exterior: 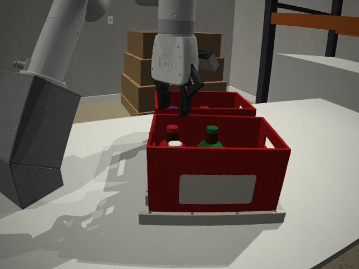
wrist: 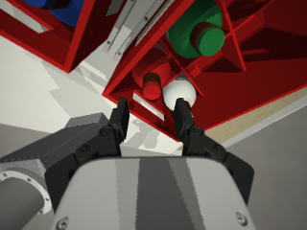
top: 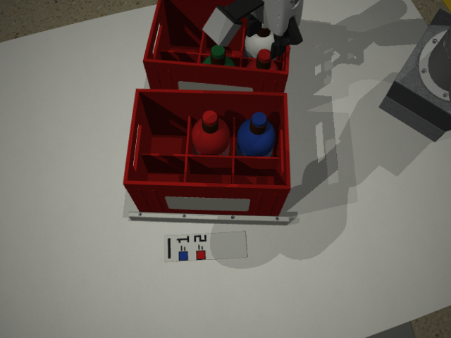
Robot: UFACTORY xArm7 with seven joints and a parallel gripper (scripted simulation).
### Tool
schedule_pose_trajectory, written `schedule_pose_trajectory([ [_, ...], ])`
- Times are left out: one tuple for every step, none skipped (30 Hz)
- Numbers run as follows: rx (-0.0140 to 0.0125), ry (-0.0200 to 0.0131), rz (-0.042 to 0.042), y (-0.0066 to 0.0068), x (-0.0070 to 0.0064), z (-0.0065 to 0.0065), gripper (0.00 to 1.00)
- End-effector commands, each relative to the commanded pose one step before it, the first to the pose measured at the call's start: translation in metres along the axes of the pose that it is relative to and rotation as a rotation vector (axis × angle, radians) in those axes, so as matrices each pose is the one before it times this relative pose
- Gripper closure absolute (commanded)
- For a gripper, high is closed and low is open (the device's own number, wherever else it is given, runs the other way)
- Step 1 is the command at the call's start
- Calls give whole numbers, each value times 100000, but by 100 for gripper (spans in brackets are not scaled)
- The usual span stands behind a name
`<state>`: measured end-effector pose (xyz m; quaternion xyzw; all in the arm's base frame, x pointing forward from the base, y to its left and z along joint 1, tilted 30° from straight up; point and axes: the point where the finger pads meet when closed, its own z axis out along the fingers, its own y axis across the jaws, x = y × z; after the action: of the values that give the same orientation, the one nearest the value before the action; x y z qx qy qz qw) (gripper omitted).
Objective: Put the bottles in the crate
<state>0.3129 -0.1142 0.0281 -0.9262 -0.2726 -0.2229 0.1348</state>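
In the top view, a pick list (top: 227, 244) on the counter (top: 72, 276) (exterior: 313, 162) reads one blue, two red; the exterior view hides it. The near crate (top: 206, 186) there holds a red bottle (top: 210, 138) at twelve o'clock and a blue bottle (top: 256, 138) at one o'clock. The exterior view shows the gripper (top: 266, 39) (exterior: 174, 107) (wrist: 152, 106) above crate height, fingers partly spread, pinching nothing. A second red bottle (top: 263, 60) (exterior: 172, 134) (wrist: 152, 79) stands in the other crate (top: 218, 67) (exterior: 219, 148) (wrist: 139, 53), at twelve o'clock in the wrist view from the gripper.

The setting is a storeroom or workshop-type area, probably, as indicated by stacked cardboard boxes (exterior: 139, 68), an orange-beamed rack (exterior: 313, 21) at far right, plain gray walls (exterior: 115, 58) and a speckled floor (top: 72, 17) (exterior: 107, 108).
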Motion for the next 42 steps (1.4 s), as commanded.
schedule_pose_trajectory([
  [-360, 172, 17, 143, 30, 501, 35],
  [0, 0, 1, 0, 0, 134, 35],
  [0, 0, 0, 0, 0, 0, 35],
  [0, 0, 0, 0, 0, 0, 35],
  [1, -2, 1, -1, 2, 127, 35],
  [-1, 1, 0, 0, -3, 141, 35],
  [0, -1, 1, 0, 0, 133, 35],
  [0, -1, 1, 0, 0, 133, 35],
  [0, -1, 1, 0, 0, 133, 35],
  [0, -1, 1, 0, 0, 133, 35],
  [0, -1, 1, 0, 0, 133, 35],
  [0, -1, 1, 0, 0, 133, 35],
  [0, -1, 1, 0, 0, 133, 35],
  [0, -1, 1, 0, 0, 133, 35],
  [0, -1, 1, 0, 0, 133, 35],
  [0, -1, 1, 0, 0, 133, 35],
  [0, -1, 1, 0, 0, 133, 35],
  [0, -1, 1, 0, 0, 133, 35],
  [0, -1, 1, 0, 0, 133, 35],
  [0, 0, 0, 0, 0, 0, 35],
  [0, 0, 0, 0, 0, 0, 35],
  [2, -2, 1, 0, 2, 127, 35],
  [-1, 1, 0, 0, -3, 141, 35],
  [0, -1, 1, 0, 0, 133, 35],
  [0, -1, 1, 0, 0, 133, 35],
  [0, -1, 1, 0, 0, 133, 35],
  [0, -1, 1, 0, 0, 133, 35],
  [0, -1, 1, 0, 0, 133, 35],
  [0, -1, 1, 0, 0, 133, 35],
  [0, -1, 1, 0, 0, 133, 35],
  [0, -1, 1, 0, 0, 133, 35],
  [0, -1, 1, 0, 0, 133, 35],
  [0, -1, 1, 0, 0, 133, 35],
  [0, -1, 1, 0, 0, 133, 35],
  [0, -1, 0, 0, 0, 133, 35],
  [0, -1, 0, 0, 0, 133, 35],
  [0, 0, 0, 0, 0, 0, 35],
  [0, 0, 0, 0, 0, 0, 35],
  [2, -2, 1, 0, 2, 128, 35],
  [1, -1, 1, 0, 0, 132, 35],
  [-2, 1, 0, -1, -3, 141, 35],
  [0, -1, 0, 0, 0, 133, 35],
])
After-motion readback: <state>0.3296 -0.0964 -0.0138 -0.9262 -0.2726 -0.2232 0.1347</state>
